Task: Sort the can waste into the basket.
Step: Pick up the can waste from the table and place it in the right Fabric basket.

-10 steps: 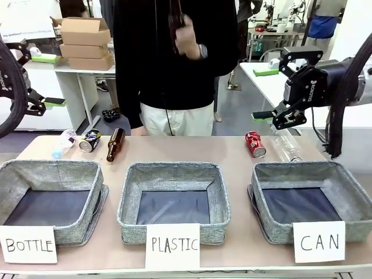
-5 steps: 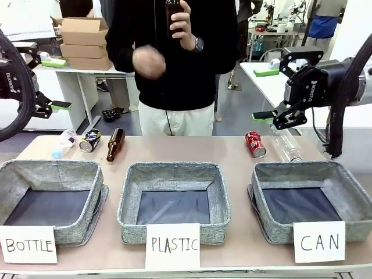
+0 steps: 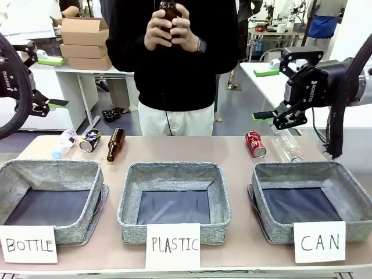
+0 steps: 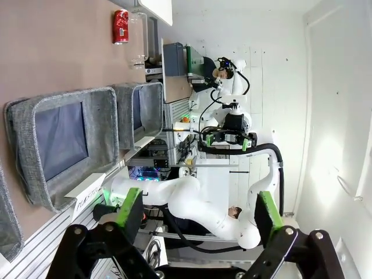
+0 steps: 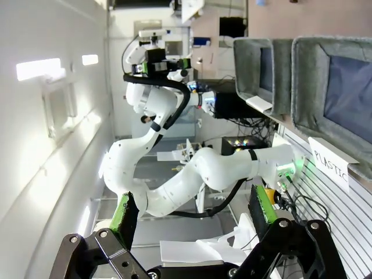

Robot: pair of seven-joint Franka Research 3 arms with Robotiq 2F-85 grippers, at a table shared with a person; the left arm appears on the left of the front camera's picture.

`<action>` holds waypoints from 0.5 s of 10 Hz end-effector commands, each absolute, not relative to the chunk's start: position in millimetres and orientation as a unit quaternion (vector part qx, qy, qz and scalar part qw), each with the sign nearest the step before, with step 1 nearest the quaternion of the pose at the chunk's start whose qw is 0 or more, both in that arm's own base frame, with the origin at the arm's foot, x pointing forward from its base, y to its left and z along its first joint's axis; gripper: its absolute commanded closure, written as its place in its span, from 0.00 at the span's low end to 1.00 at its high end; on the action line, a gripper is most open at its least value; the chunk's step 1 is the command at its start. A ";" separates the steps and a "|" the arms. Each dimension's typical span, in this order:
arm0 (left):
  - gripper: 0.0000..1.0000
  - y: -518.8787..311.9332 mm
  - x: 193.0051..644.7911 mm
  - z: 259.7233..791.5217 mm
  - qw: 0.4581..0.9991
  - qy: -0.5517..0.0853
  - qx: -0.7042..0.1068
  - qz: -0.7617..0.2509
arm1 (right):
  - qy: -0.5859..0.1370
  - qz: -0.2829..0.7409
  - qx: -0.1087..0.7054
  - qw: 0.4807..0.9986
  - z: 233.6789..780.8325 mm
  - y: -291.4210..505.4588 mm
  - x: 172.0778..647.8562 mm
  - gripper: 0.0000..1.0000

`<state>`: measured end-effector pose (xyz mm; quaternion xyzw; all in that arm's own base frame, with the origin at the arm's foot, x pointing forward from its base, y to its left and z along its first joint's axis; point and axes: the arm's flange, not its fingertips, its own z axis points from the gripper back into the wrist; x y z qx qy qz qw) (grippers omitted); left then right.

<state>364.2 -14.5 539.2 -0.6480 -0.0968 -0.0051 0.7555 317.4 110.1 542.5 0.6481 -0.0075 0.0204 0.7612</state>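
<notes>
The dented red can (image 3: 254, 144) lies on the table just behind the "CAN"-signed grey basket (image 3: 290, 169) at the right. The black-blue can (image 3: 89, 140) lies at the far left, between a clear plastic bottle (image 3: 63, 143) and a brown bottle (image 3: 115, 144). My right gripper (image 3: 264, 94) hangs open in the air above the red can, nothing between its fingers. My left gripper (image 3: 53, 81) is open and raised at the left edge, above the black-blue can. The left wrist view has the red can (image 4: 121, 27) far off, past the CAN basket (image 4: 146, 110).
Baskets signed "BOTTLE" (image 3: 52, 170) and "PLASTIC" (image 3: 173, 170) stand left and centre. A clear bottle (image 3: 289, 148) lies right of the red can. The person stands at the far edge, both hands on a brown bottle (image 3: 170, 10) held at chest height.
The person has brought a second hand up onto the brown bottle. My left gripper has shifted slightly. The right arm and the cans have not moved.
</notes>
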 end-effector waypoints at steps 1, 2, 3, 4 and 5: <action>0.00 -15.4 367.6 537.2 0.755 -0.090 -0.650 -0.011 | -0.015 0.033 0.649 0.760 541.7 111.8 318.4 0.00; 0.00 -14.5 364.2 539.2 0.755 -0.097 -0.648 -0.005 | -0.015 0.033 0.649 0.760 541.7 111.8 318.4 0.00; 0.00 -14.5 364.2 539.2 0.755 -0.097 -0.648 -0.005 | -0.015 0.033 0.649 0.760 541.7 111.8 318.4 0.00; 0.00 -15.1 366.0 536.5 0.755 -0.093 -0.649 -0.004 | -0.015 0.033 0.649 0.760 541.7 111.8 318.4 0.00; 0.00 -11.2 362.9 541.5 0.751 -0.102 -0.652 -0.011 | -0.015 0.033 0.649 0.760 541.7 111.8 318.4 0.00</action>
